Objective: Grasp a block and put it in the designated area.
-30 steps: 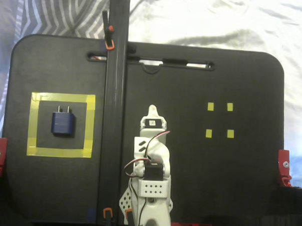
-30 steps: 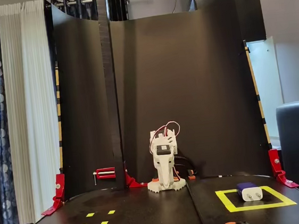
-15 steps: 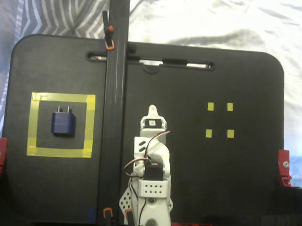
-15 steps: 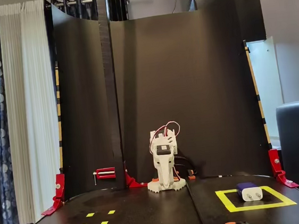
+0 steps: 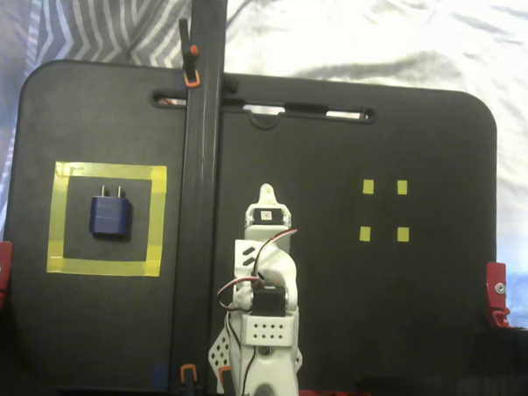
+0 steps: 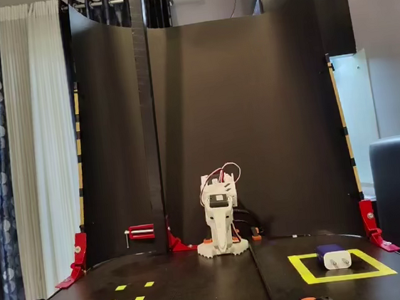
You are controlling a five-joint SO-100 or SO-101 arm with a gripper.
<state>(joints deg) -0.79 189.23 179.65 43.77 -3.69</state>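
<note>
presently the small dark navy-blue squarish block [image 5: 110, 216] with two pale prongs lies flat inside the large square outline of yellow tape [image 5: 105, 267] on the black desk [image 5: 346, 324]. it sits near the square's centre in the overhead fixed view, clear of the tape on every side. seen from the front fixed view the block [image 6: 333, 256] rests low in the same outline [image 6: 303, 271], at about 4 o'clock from the arm base.

handling, as a judgement: hard plastic shell, rigid, light, smooth enough to slip under a weak pinch; not fragile, though the prongs are no place to grip. best hold looks to be across the two flat side faces of the body, mid-length, prongs left free.

orientation: prongs point to 12 o'clock in the overhead view, so the long axis runs 12 to 6; body only slightly longer than wide.

white arm folded upright at desk centre, well apart from the block. tool [image 5: 265, 198] tucked in at the arm's top; whether its jaws stand wide or narrow, cannot tell. it holds nothing visible.

four tiny yellow tape squares [image 5: 383, 209] lie at 3 o'clock of the arm, bare.
</note>
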